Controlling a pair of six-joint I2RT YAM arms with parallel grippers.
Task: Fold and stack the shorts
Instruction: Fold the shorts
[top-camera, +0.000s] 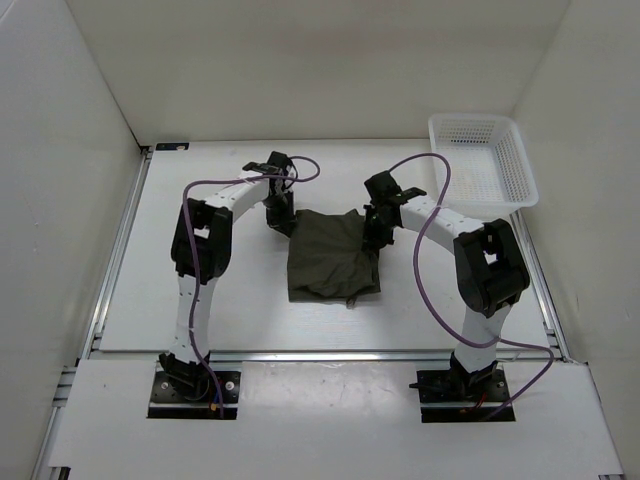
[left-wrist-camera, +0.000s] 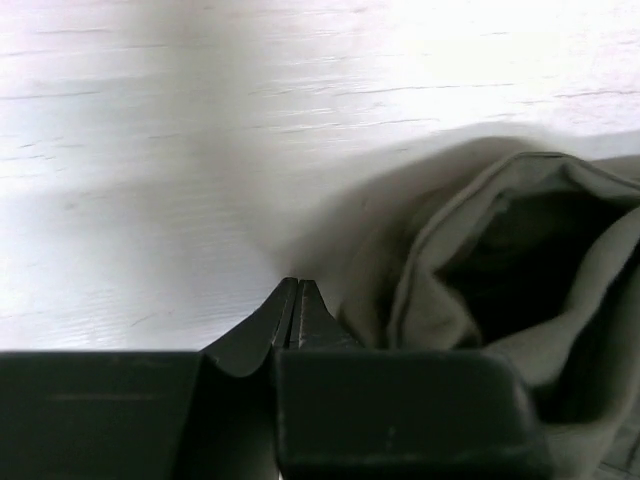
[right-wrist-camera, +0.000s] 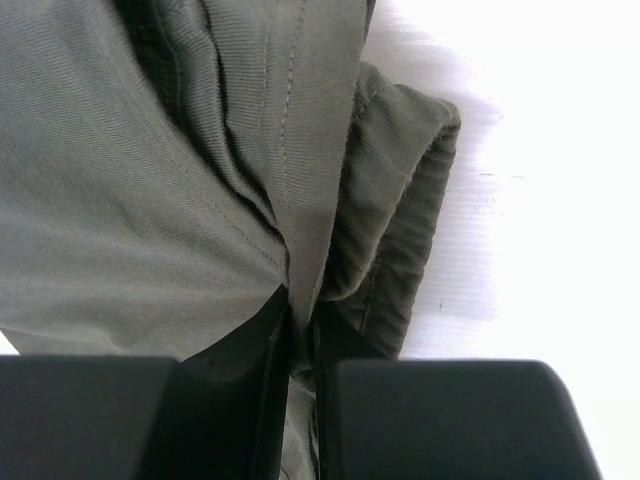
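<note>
The right jaws are pinched almost together on a raised fold of the dark olive-green soft fabric shorts (right-wrist-camera: 140, 220), with a stitched seam running down into the narrow gap between them. That hold looks secure. The left jaws are pressed fully together with their tips low over the white table (left-wrist-camera: 200, 150). The cloth's rumpled edge lies just beside them, and from the wrist view they seem to have nothing between them, though a thin hem could be caught out of sight. From above, both sets of jaws sit at the corners of the shorts' edge that faces the same way as the white plastic mesh basket (top-camera: 482, 160) lies, away from the arm bases. The shorts rest in the middle of the table, well apart from the basket, to its left and nearer the bases. They form a compact, roughly square block with a thin drawstring (top-camera: 350, 301) poking out of the edge furthest from the basket's end of the table. By that shape I judge that at least one fold is done. The edge under the jaws is bunched and open rather than flat. What looks left is a clean grip with the left jaws, one more fold, smoothing, and setting the bundle down. No other garment is in view to stack it on, and the basket holds nothing.
</note>
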